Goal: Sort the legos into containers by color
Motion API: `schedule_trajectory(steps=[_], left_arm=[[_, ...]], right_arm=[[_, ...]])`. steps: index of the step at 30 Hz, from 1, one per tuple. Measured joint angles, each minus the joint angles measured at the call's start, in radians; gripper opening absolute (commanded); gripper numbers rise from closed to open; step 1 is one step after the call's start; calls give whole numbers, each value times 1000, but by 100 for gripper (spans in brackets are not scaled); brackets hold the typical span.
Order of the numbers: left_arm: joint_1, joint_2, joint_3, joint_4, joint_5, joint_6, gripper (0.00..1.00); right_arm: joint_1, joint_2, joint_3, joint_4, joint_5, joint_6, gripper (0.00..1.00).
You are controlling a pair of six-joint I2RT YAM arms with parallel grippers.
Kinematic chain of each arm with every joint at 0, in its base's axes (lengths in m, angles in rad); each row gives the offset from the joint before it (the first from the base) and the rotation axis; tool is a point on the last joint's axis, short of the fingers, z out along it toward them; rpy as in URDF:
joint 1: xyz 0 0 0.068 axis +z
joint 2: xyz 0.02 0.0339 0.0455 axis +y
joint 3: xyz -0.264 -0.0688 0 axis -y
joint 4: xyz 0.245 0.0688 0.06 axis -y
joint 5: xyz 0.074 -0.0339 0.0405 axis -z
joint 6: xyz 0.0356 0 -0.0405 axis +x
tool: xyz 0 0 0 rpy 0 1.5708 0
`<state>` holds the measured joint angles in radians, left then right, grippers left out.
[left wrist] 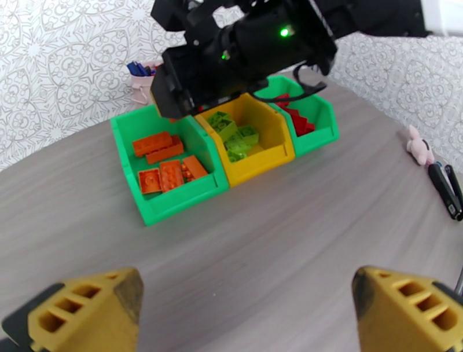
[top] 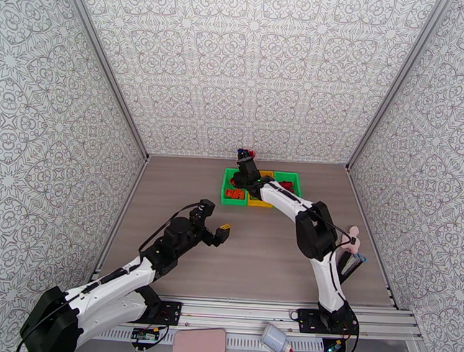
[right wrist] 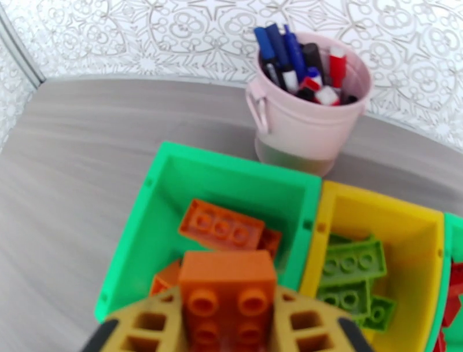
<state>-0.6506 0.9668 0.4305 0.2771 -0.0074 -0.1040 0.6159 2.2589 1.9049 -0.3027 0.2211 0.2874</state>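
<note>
Legos [left wrist: 237, 139] lie in three bins. Orange legos [left wrist: 162, 155] are in the left green bin [right wrist: 231, 168], green legos [right wrist: 353, 263] in the yellow bin [right wrist: 376, 202], and red legos [left wrist: 298, 118] in the right green bin [left wrist: 318, 139]. The right gripper [right wrist: 227, 310] hangs over the left green bin, its fingers clamped on the sides of an orange brick [right wrist: 227, 278] whose studs face the wrist camera. The brick's near end runs off the bottom of that view, and it hides part of the bricks beneath it. Just beyond the fingertips stands a pink cup [right wrist: 307, 133] of pens [right wrist: 301, 63]; any print on them is too blurred to read. To this gripper's right, the right green bin is cut by the frame edge. The left gripper [left wrist: 246, 301] hovers wide open and empty over bare table [left wrist: 260, 243], with the bins well ahead of its fingers. From its camera, the right arm [left wrist: 249, 52] covers the bins' back walls.
</note>
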Motion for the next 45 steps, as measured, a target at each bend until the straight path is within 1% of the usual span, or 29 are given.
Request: schedule_trajectory(steps=[4, 7, 9, 12, 17, 23, 25, 27, 30, 32, 37, 40, 45], left_arm=[[24, -34, -12, 0, -44, 1, 100], [74, -65, -17, 0, -77, 0, 100], [114, -85, -17, 0, -95, 0, 100], [154, -111, -17, -2, -129, 4, 100], [178, -124, -17, -7, -209, 56, 100], [215, -96, -29, -2, -336, 146, 100], [255, -83, -51, 2, -357, 166, 100], [303, -68, -80, 16, -364, 170, 100], [377, -31, -128, 64, -359, 168, 100], [420, 6, -151, 98, -345, 162, 100], [504, 147, -169, 216, -263, 160, 100], [549, 217, -167, 283, -200, 149, 100], [605, 324, -104, 313, -130, 126, 100]], right_arm=[[0, 58, 77, -21, -4, -20, 61], [0, 57, 85, -23, -12, -44, 73], [-1, 45, 75, -19, -14, -56, 79], [-4, -34, -38, 18, -14, -69, 88], [-39, -288, -351, 119, -14, -95, 99], [-134, -653, -742, 264, 37, -164, 100], [-169, -763, -866, 299, 66, -193, 100], [-206, -842, -972, 332, 90, -222, 100], [-266, -911, -1107, 389, 112, -263, 100], [-306, -933, -1184, 433, 126, -297, 100], [-393, -932, -1336, 587, 142, -333, 100], [-433, -894, -1387, 709, 137, -333, 100], [-468, -816, -1424, 871, 106, -325, 100]])
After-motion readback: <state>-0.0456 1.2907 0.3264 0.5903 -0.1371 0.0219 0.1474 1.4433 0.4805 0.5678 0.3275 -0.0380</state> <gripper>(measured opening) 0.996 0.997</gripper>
